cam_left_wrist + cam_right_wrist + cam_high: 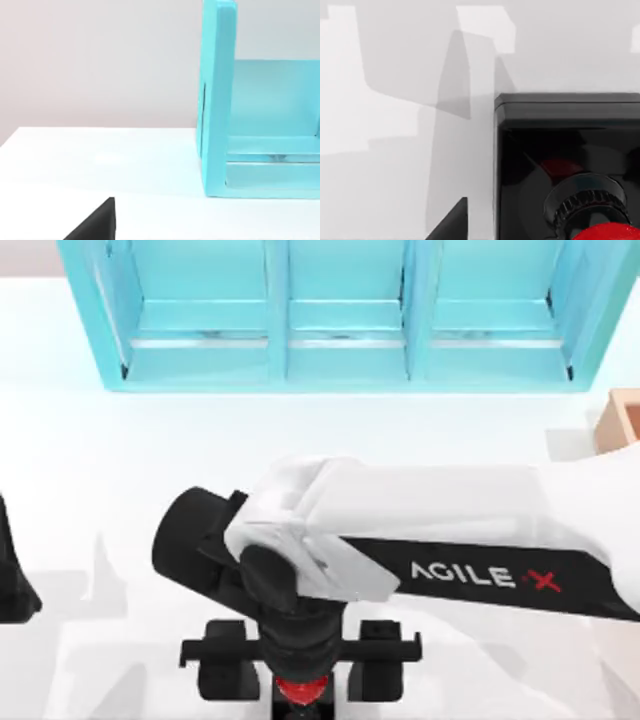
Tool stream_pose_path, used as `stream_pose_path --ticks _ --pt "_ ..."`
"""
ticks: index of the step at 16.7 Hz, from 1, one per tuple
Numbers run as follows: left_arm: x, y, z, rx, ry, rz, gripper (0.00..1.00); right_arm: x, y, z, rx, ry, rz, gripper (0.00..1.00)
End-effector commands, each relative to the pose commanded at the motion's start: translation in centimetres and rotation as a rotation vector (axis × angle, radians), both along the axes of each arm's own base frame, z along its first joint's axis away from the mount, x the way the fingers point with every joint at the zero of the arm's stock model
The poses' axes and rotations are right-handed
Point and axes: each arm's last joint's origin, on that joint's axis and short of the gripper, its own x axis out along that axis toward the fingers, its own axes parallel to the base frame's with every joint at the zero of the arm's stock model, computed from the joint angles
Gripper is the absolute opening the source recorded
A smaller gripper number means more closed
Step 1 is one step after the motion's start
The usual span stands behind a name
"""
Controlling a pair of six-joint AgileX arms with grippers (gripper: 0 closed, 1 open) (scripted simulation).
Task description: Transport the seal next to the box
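Red-knobbed seal (pixel 300 691): sitting at desk's (pixel 90 470) near edge, btw right pincer (pixel 300 680) fingers; you're seeing grip state unclear. Tan box (pixel 622 418): far right. Left arm parked left.

Bright, even rendered light; white table (pixel 100 450) nearly overexposed; soft grey overlapping shadows fall beneath the right arm (pixel 470 530) and across the right wrist view; glossy reflections on the seal (pixel 607 232); cabinet (pixel 260 125) evenly lit.

red-knobbed black seal (pixel 300 690), tan box (pixel 622 420), turquoise cabinet (pixel 340 315)
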Motion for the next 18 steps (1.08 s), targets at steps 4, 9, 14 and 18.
stream_pose_path --ticks 4,9,14,18 --pt "0.00 0.00 0.00 0.000 0.000 0.000 1.00 0.00 0.00 0.00 0.000 0.000 0.000 0.32" --pt "0.00 0.00 0.00 0.000 0.000 0.000 1.00 0.00 0.00 0.00 0.000 0.000 0.000 0.00" --pt "0.00 0.00 0.00 0.000 0.000 0.000 1.00 0.00 0.00 0.00 0.000 0.000 0.000 0.00" --pt "0.00 0.00 0.00 0.000 0.000 0.000 1.00 0.08 -0.04 0.17 0.002 -0.001 -0.003 0.00"
